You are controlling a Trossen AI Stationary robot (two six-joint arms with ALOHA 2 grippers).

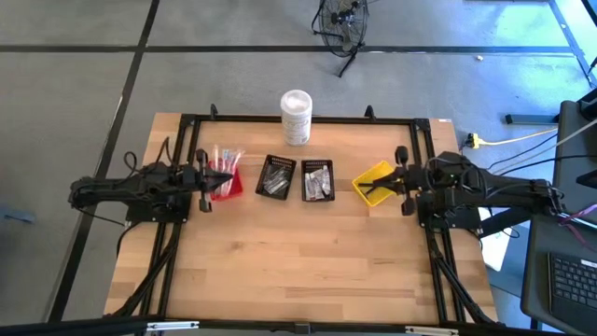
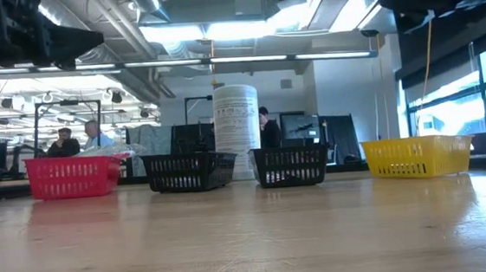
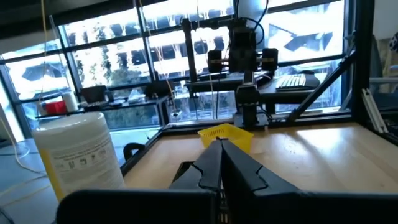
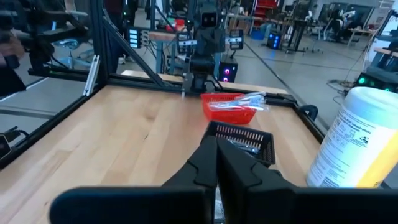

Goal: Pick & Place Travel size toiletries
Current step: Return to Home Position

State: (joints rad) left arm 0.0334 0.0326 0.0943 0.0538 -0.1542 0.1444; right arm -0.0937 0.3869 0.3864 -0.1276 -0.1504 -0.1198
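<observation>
Pale wrapped toiletries (image 1: 224, 159) stick up out of the red bin (image 1: 227, 184), and the right wrist view shows them as well (image 4: 239, 102). Small grey and silvery items lie in the two black bins (image 1: 276, 177) (image 1: 318, 182). A dark item (image 1: 375, 189) lies in the yellow bin (image 1: 371, 174). My left gripper (image 1: 207, 177) (image 3: 219, 144) hovers shut at the left side of the red bin. My right gripper (image 1: 399, 179) (image 4: 216, 140) hovers shut at the right side of the yellow bin. Both are raised well above the table and hold nothing.
A tall white canister (image 1: 296, 117) stands near the far edge behind the black bins. The four bins sit in a row across the table's far half (image 2: 72, 175) (image 2: 417, 155). A black frame (image 1: 308, 119) borders the table. Bare wood (image 1: 298, 252) fills the near half. People sit in the room beyond (image 2: 78, 138).
</observation>
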